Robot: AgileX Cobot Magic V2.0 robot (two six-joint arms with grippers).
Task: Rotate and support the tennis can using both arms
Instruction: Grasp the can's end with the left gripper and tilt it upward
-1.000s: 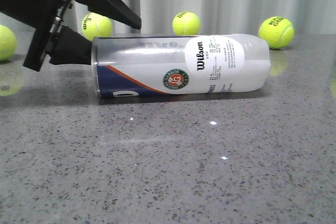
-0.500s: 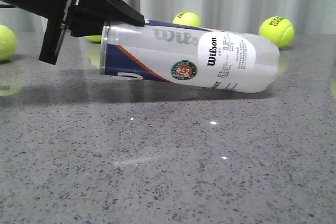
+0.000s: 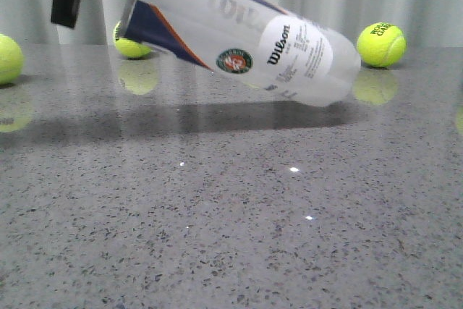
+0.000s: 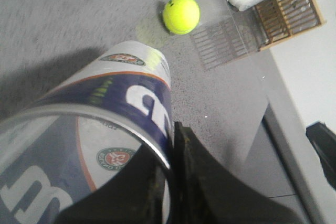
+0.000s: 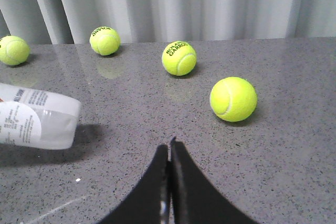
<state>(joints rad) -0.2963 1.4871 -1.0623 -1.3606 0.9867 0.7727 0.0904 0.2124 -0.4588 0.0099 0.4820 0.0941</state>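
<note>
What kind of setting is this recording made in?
Probably an indoor lab or test bench: a speckled grey stone tabletop, pale curtains as backdrop, loose tennis balls staged around a tennis can.

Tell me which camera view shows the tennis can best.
The front view: the whole tennis can shows, tilted, rim end raised. The left wrist view shows only its open rim end up close; the right wrist view shows only its clear closed end.

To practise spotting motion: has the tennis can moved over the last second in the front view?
Yes. The tennis can has had its open end lifted by the left gripper, rising above the ball behind it; the closed end stays low near the table.
</note>
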